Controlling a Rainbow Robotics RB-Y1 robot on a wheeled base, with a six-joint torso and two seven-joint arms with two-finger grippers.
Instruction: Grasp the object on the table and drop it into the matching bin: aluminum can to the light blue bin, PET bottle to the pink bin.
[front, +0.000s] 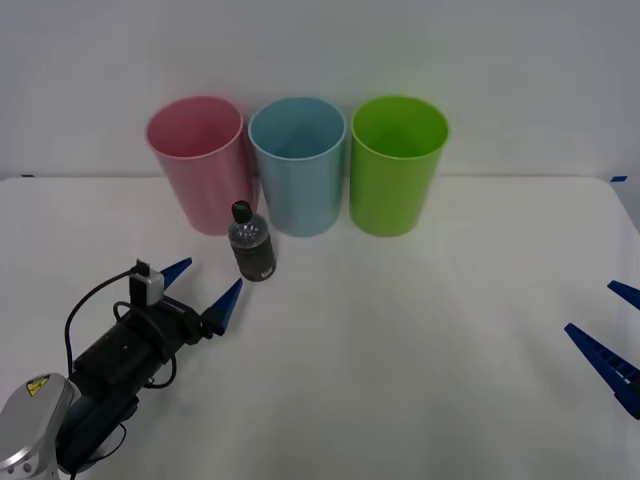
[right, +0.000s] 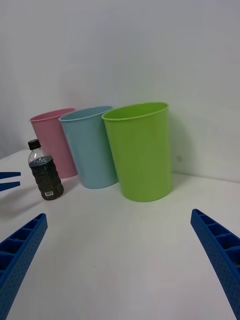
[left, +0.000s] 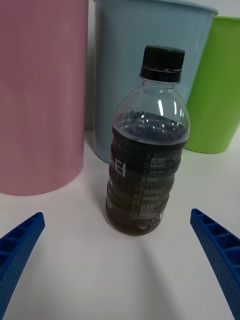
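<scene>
PET bottle (front: 252, 243) stands upright on the white tabletop (front: 400, 350), just in front of the gap between the pink bin (front: 197, 160) and the light blue bin (front: 297, 163); whether it touches either bin I cannot tell. Black cap on, dark label band, dark liquid partway up. Green bin (front: 397, 162) sits at 3 o'clock of the blue one, all three in a row along the back of the tabletop, rims close together. Left pincer (front: 205, 287) is at about 7 o'clock of the bottle, near it, low over the tabletop, released: both blue fingers spread wide, pointing toward the bottle. In the left wrist view the bottle (left: 146, 150) is centred between the two spread fingers (left: 20, 245), not yet between them, no contact. Right pincer (front: 612, 345) is parked at the far right edge of the tabletop, well apart from everything, also released, fingers (right: 220, 255) spread. Progress: early. Nothing grasped, nothing dropped, bottle not lifted. Judged step: approach and line-up for the grasp by the left arm. Left to do: advance so the fingers straddle the bottle body, clench, lift clear of the rims, carry to the pink bin at roughly 11 o'clock of the bottle, let go over the opening. Risk as I judge it: the bottle is slim and close to the bins, so a bump could tip it.
</scene>
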